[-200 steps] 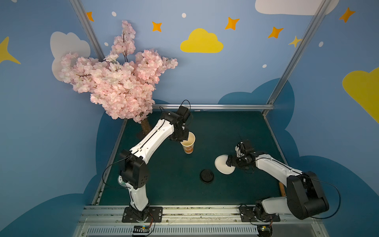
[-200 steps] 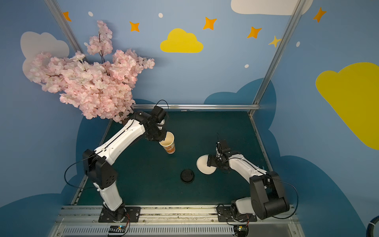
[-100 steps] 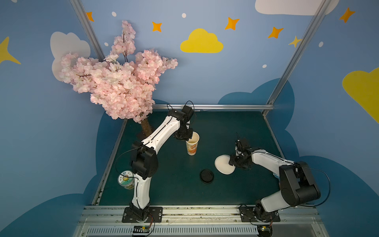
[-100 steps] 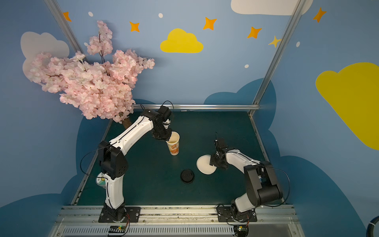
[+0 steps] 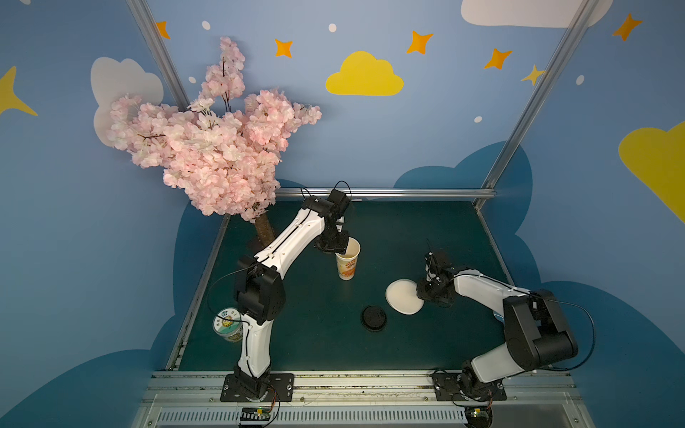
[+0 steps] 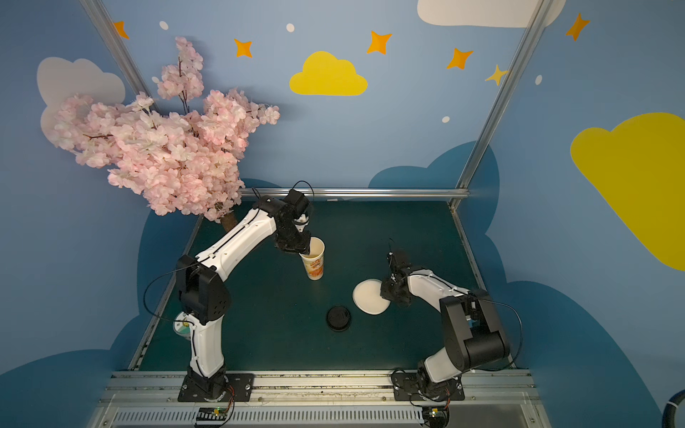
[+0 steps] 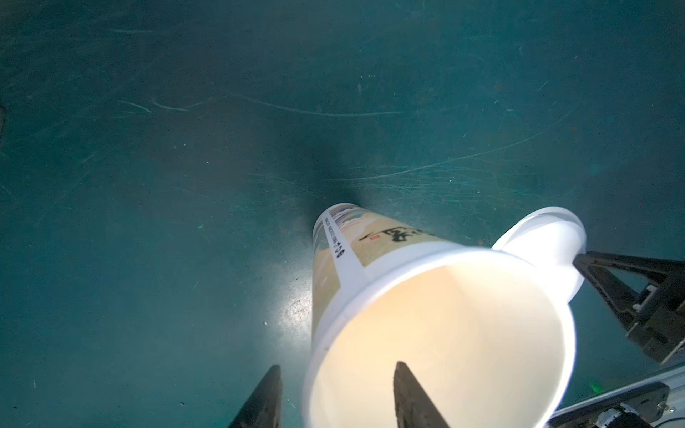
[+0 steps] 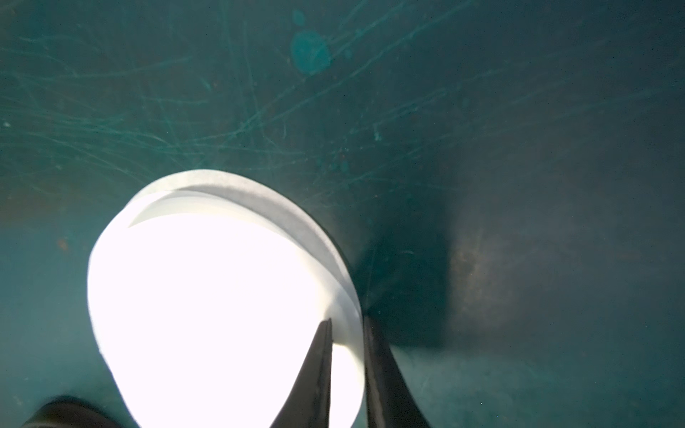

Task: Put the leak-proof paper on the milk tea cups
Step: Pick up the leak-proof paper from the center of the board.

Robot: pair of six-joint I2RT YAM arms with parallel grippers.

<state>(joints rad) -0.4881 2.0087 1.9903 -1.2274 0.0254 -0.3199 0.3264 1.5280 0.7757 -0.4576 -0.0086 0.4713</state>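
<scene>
Black lid (image 5: 374, 317) lies on worktop (image 5: 333, 352) near right claw (image 8: 346, 322), just past the paper. Right claw, wide before, now pinches leak-proof paper (image 8: 222, 296) at its edge. Left claw (image 7: 335, 370), clamped earlier, now half-open astride upright milk tea cup (image 5: 347, 263) rim.

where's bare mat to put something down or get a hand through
Free: the far right corner, between the back rail and right gripper; also the near strip between the black lid and front rail. Crowded: the middle, where milk tea cup, lid and paper pile cluster.
</scene>
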